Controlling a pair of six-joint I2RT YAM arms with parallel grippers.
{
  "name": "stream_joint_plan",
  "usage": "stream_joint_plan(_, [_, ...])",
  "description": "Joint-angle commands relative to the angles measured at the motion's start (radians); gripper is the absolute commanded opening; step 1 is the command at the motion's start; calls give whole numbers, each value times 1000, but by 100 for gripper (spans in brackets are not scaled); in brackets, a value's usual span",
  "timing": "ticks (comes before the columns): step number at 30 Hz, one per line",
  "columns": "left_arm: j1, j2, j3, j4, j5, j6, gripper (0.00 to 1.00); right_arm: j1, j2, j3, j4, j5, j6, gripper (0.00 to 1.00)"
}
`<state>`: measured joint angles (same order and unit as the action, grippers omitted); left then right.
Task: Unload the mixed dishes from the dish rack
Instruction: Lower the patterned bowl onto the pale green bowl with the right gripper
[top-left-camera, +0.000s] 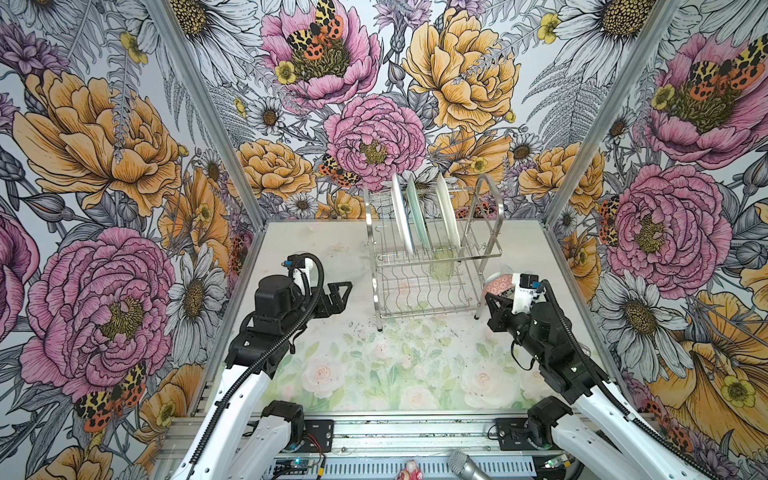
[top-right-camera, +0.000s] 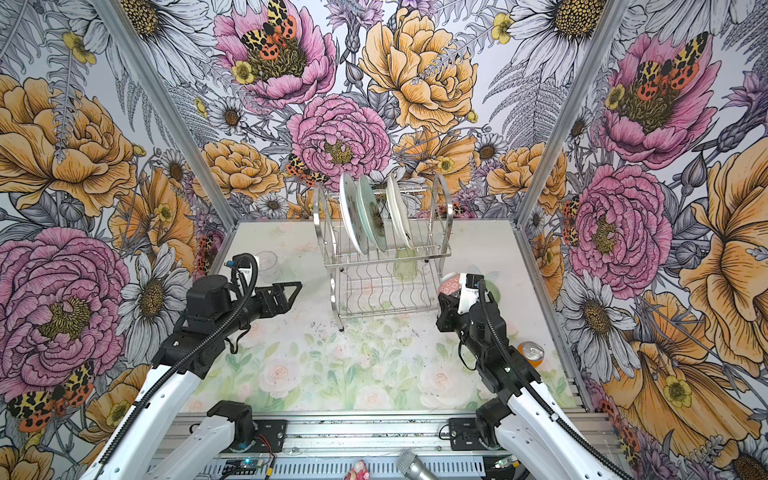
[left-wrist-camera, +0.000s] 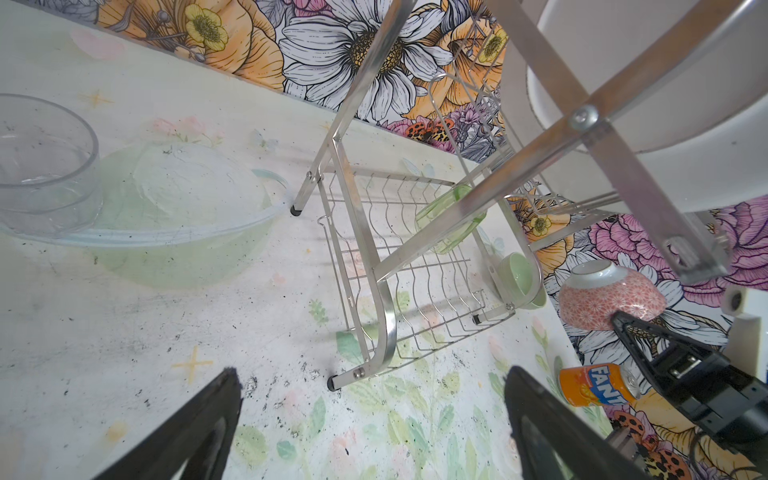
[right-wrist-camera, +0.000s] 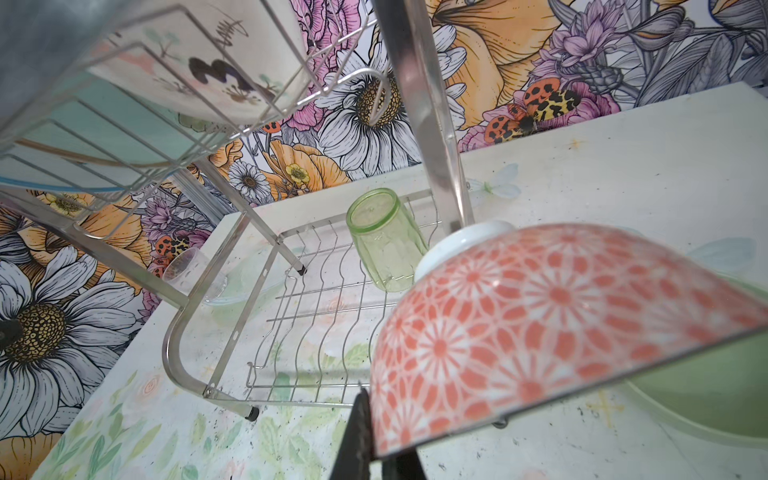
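Where chrome rack (left-wrist-camera: 385, 316) arches, glazed plates (top-left-camera: 402, 216) stand.

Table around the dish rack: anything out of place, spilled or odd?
An orange drink can sits on the table near its right edge, the only non-dish item. Dark specks litter the surface in front of the dish rack. Nothing looks broken or spilled.

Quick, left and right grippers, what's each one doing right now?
Left gripper: open, holding nothing.
Right gripper: shut on the rim of the pink patterned bowl, which is upside down.
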<state>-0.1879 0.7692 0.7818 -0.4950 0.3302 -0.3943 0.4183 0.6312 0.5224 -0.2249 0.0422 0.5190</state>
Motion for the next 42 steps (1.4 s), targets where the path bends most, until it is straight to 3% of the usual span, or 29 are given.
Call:
stream_joint_plan(1, [-7, -5, 30, 19, 16, 8, 99, -20, 0, 59, 11, 48, 21, 0])
stream_joint_plan(8, [-5, -10, 30, 19, 8, 27, 99, -78, 39, 111, -49, 74, 51, 0])
stream_joint_plan(16, [2, -7, 30, 17, 8, 43, 99, -186, 206, 210, -160, 51, 99, 0])
stream_joint_plan(24, [8, 3, 25, 19, 10, 52, 99, -359, 471, 386, -315, -101, 52, 0])
stream_joint_plan(31, [8, 16, 28, 19, 7, 58, 99, -391, 677, 574, -468, -99, -30, 0])
stream_joint_plan(42, [7, 13, 5, 21, -30, 83, 99, -417, 873, 719, -629, -73, -115, 0])
